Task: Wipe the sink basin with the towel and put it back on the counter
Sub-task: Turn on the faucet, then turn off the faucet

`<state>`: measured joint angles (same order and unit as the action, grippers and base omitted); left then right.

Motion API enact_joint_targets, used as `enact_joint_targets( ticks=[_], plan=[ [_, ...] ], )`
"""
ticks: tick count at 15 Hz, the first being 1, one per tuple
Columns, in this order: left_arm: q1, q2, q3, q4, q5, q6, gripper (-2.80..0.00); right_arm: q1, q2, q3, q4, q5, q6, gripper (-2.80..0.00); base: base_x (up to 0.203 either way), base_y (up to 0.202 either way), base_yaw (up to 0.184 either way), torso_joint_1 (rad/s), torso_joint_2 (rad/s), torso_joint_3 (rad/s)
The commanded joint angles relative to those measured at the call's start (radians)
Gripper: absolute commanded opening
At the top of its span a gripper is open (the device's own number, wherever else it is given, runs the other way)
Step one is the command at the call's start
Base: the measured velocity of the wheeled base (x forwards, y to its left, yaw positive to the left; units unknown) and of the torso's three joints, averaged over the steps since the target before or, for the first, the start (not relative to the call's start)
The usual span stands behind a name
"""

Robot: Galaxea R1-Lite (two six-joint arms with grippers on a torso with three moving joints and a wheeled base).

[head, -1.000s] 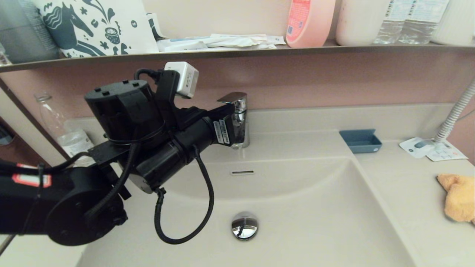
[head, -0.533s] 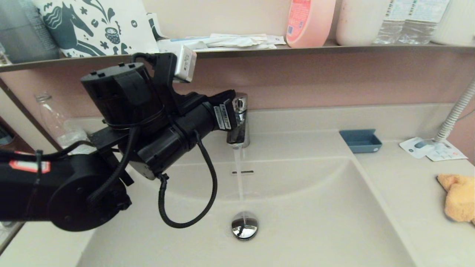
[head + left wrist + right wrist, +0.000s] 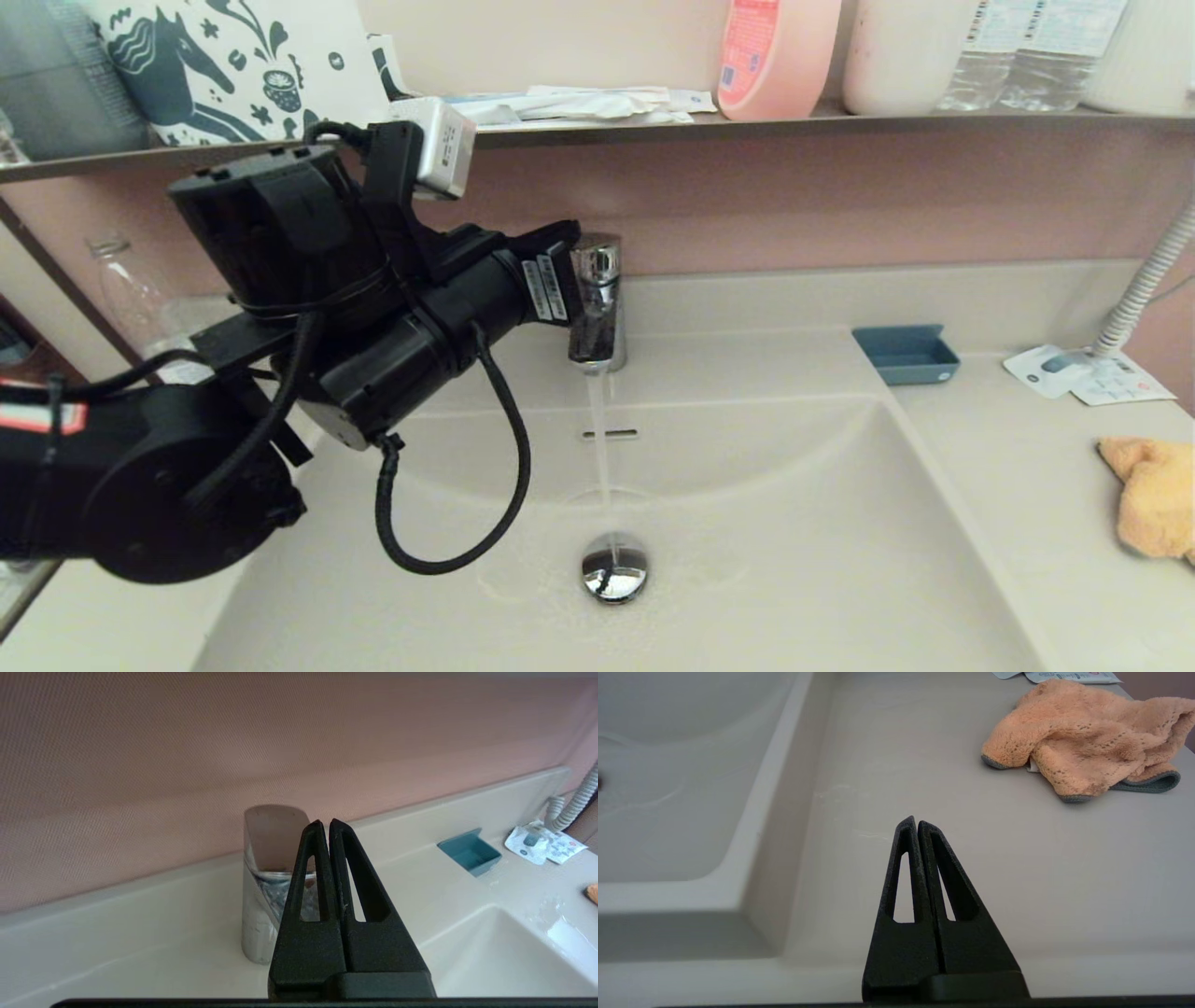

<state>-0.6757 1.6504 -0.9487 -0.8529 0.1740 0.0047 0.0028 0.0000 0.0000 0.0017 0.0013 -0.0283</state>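
While water runs into the sink basin (image 3: 803,560), the towel (image 3: 1150,497) lies ungrasped at the counter's (image 3: 1027,485) right edge; left gripper (image 3: 325,823) pinched closed at the faucet (image 3: 597,299), right gripper (image 3: 915,821) closed, empty; wiping unstarted.

Fluffy cloth towel (image 3: 1083,751) — glossy chrome faucet (image 3: 597,303) — smooth counter (image 3: 971,858)

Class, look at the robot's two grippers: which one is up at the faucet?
The left gripper, shut, reaches the chrome faucet; the right gripper hovers over the counter, short of the towel.
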Motion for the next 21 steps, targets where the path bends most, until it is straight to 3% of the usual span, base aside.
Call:
enact_joint_targets(
  ticks=[1,21],
  plan=[
    [0.001,-0.006,-0.017,-0.001,0.001,0.0,-2.8,0.0,0.0,0.0,0.0,0.0,-0.001,-2.8,0.0,0.0,0.0,0.0,0.0,0.0],
    [0.026,-0.02,0.044,0.011,-0.018,0.001,-2.8,0.0,0.0,0.0,0.0,0.0,-0.001,-2.8,0.0,0.0,0.0,0.0,0.0,0.0]
  ],
)
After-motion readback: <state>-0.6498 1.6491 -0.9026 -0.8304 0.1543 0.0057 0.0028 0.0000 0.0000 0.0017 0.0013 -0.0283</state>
